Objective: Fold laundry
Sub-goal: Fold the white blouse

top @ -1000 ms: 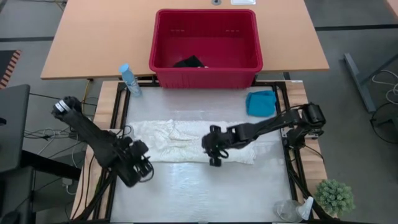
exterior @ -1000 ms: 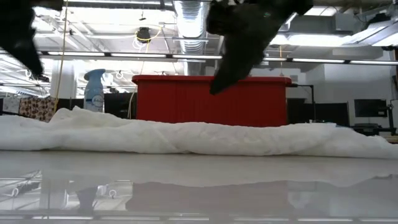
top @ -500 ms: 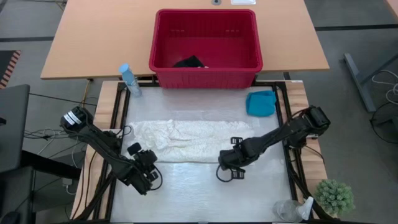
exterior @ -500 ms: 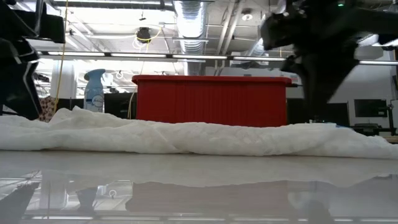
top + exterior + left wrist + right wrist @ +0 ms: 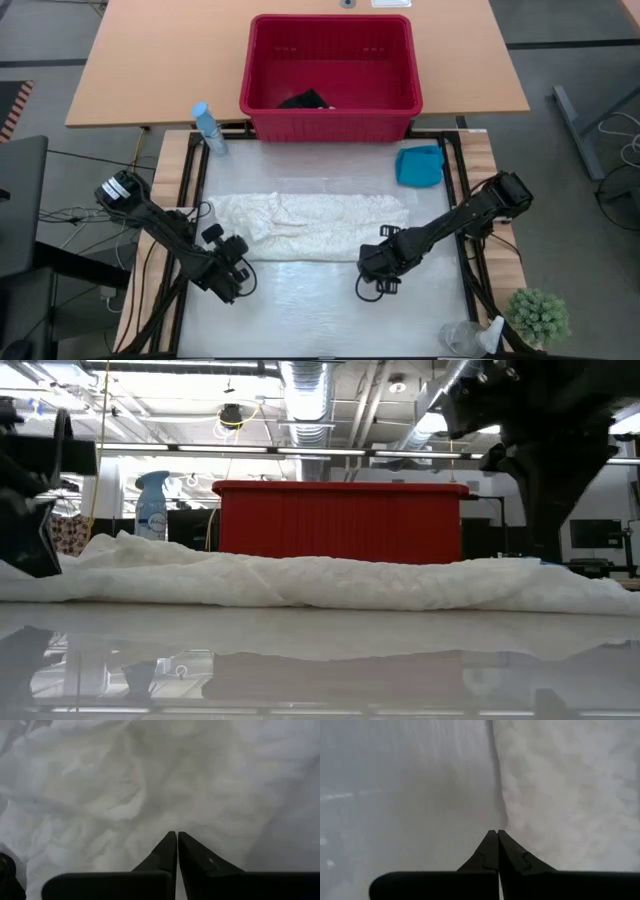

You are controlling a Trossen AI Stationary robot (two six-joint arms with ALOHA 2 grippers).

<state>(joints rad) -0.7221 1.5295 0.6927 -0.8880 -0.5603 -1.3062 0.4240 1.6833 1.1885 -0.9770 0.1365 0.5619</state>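
The cream-white lacy cloth (image 5: 310, 225) lies spread flat across the middle of the table, long side left to right. My left gripper (image 5: 240, 262) is down at its near left corner, shut, its tips (image 5: 176, 835) in the cloth. My right gripper (image 5: 382, 266) points straight down at the near edge toward the right end, shut (image 5: 497, 832). The turquoise-blue garment (image 5: 420, 165) lies folded on the table's far right. The dark garment (image 5: 305, 100) lies in the red basket (image 5: 330, 125). My left gripper comes slanting down from the near left and closes its fingertips (image 5: 170, 845) on the cloth near its near left corner (image 5: 165, 822). The shut fingers hide what lies between them. The cloth stays flat on the table. My right gripper, pointing down from above, closes its fingertips (image 5: 491, 842) just above the cloth's near edge (image 5: 504, 822). The cloth lies flat and slack there.
The red basket stands at the table's far edge. A blue spray bottle (image 5: 208, 128) stands at the far left corner. A clear bottle (image 5: 470, 338) and a small green plant (image 5: 538, 315) are at the near right. Bare tabletop (image 5: 300, 310) lies nearer than the cloth.
My left gripper has come down onto the cloth's near left corner and shut. My right gripper has moved from over the cloth's middle toward the near right, tipped to point straight down at the near edge, and shut. The cloth lies as before.
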